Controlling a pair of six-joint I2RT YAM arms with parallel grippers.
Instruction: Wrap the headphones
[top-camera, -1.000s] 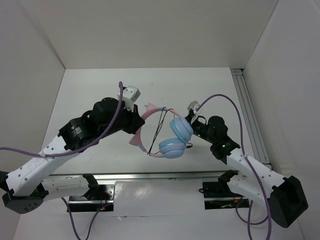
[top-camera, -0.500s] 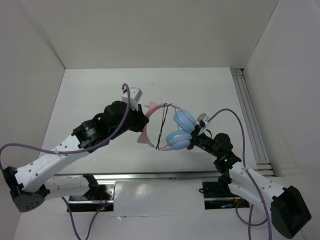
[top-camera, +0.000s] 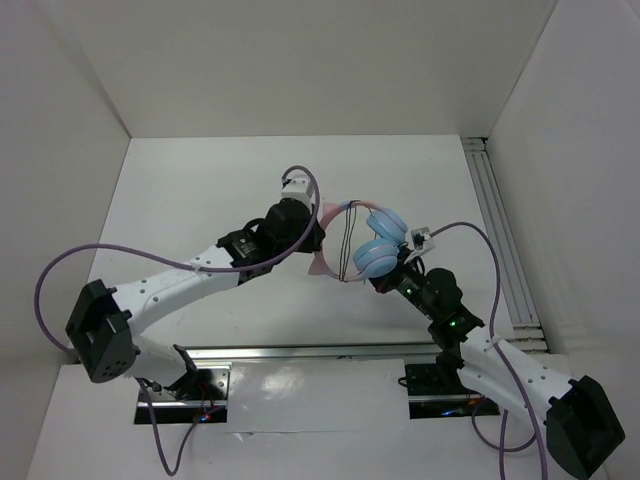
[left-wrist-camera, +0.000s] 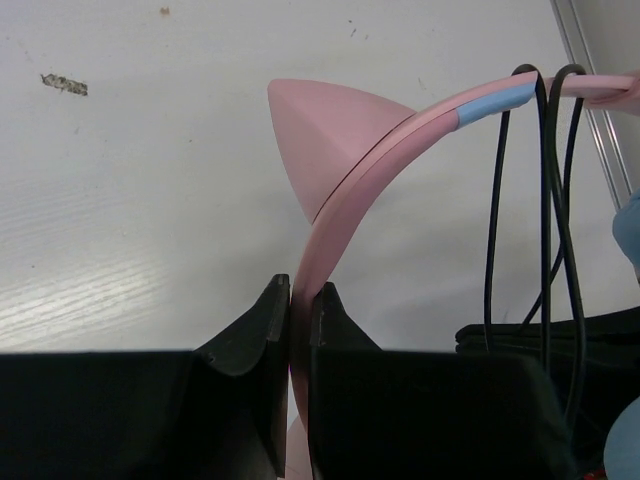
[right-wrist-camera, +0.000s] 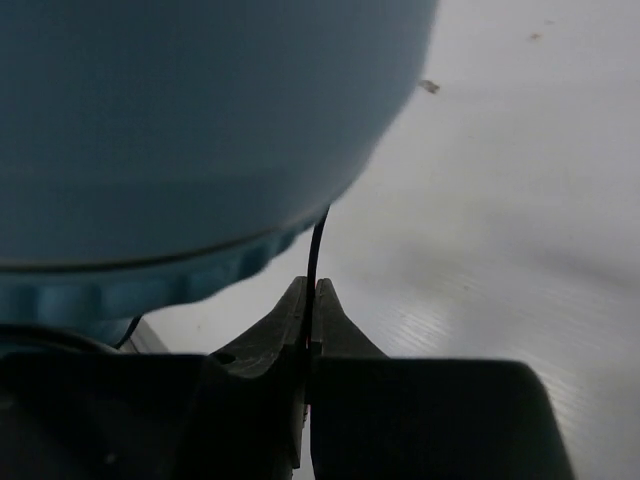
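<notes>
The headphones hang above the middle of the table, with a pink cat-ear headband and light blue ear cups. My left gripper is shut on the headband; the left wrist view shows the pink band pinched between its fingers. Black cable loops hang over the headband. My right gripper sits just below the lower ear cup and is shut on the thin black cable, which runs up from its tips to the cup.
A metal rail runs along the table's right edge. White walls enclose the back and both sides. Purple robot cables arc over both arms. The arm bases stand on a bar at the near edge.
Both arms carried the headphones right and toward the back. The left arm stretched out further; the right gripper swung under the lower ear cup, already shut on the cable.
</notes>
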